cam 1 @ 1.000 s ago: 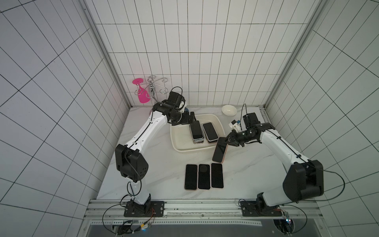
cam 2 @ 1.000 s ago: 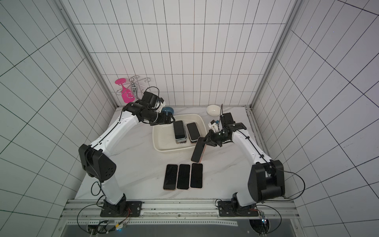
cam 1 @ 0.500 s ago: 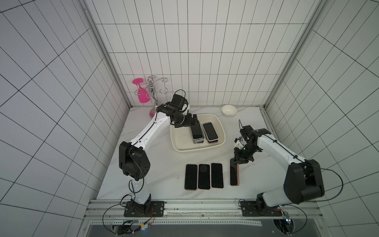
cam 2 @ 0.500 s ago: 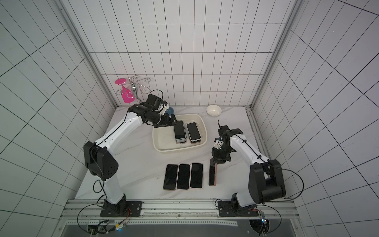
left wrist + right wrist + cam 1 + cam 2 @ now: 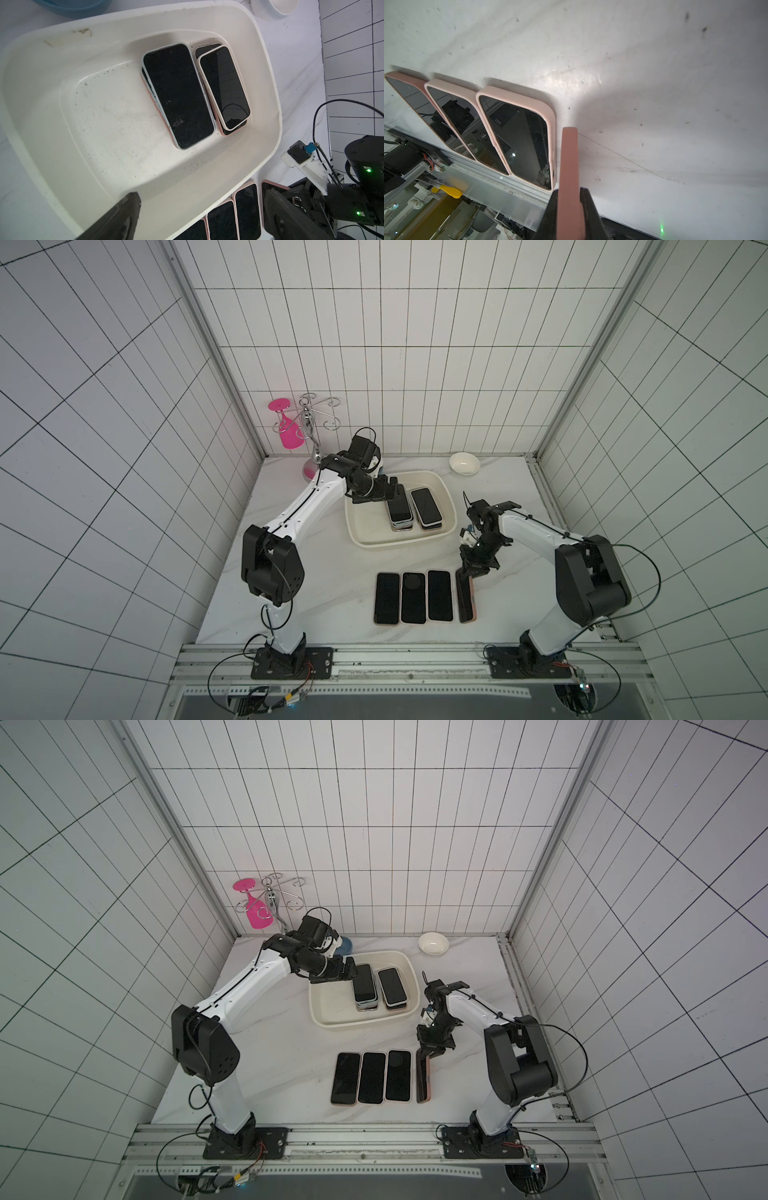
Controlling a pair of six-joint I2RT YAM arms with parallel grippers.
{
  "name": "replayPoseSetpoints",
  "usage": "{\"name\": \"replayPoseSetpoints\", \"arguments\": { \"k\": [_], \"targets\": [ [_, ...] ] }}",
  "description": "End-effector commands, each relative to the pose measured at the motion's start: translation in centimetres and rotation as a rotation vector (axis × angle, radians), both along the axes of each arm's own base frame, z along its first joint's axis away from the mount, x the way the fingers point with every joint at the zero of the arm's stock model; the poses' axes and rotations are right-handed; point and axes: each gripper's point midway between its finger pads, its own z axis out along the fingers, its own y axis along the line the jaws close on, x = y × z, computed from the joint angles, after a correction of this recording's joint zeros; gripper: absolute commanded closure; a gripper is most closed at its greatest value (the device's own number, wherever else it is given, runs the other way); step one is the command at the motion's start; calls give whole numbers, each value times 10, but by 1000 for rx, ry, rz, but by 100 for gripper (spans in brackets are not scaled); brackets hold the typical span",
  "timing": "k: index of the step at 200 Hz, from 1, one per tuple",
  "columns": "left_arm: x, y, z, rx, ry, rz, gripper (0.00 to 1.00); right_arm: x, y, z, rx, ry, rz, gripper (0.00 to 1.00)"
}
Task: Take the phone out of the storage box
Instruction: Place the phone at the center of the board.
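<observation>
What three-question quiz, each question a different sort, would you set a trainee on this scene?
1. True or false: the right end effector grips a phone turned on its edge.
2. How many phones lie flat in the row on the table? A two, B three, C five.
3. Fill in: the open left end effector hovers over the ____.
Key: 1 true; 2 B; 3 box.

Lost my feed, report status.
Left gripper open over storage box. Right gripper shut on pink phone, edge-up beside three flat phones. Nothing blocking.
</observation>
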Motion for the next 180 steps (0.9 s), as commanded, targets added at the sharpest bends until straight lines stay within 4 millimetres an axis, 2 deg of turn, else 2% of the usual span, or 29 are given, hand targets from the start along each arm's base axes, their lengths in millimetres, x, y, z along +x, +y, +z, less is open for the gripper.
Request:
{"name": "replayPoseSetpoints", "arguments": {
  "k": [1,24,70,108,127,155,180],
  "targets": [
    [3,2,-1,12,-20,7,2,1,5,-11,40,18,-40,82],
    [3,2,-3,15,-13,8,2,9,-4,-16,74,18,-117,60],
    [3,6,-1,31,-18,16,2,4,-14,-20,66,20,-164,41],
    [1,11,-10,63,-5,27,2,-5,-13,-28,117,29,-244,36],
    [0,12,-15,71,8,33,2,-7,-14,-30,110,45,-263,30],
    [-1,13,-21,82,15,42,2,2,-13,-28,120,24,-279,22],
    [-1,16,-26,109,18,54,2,14,-28,-23,71,-20,-305,19]
  ]
}}
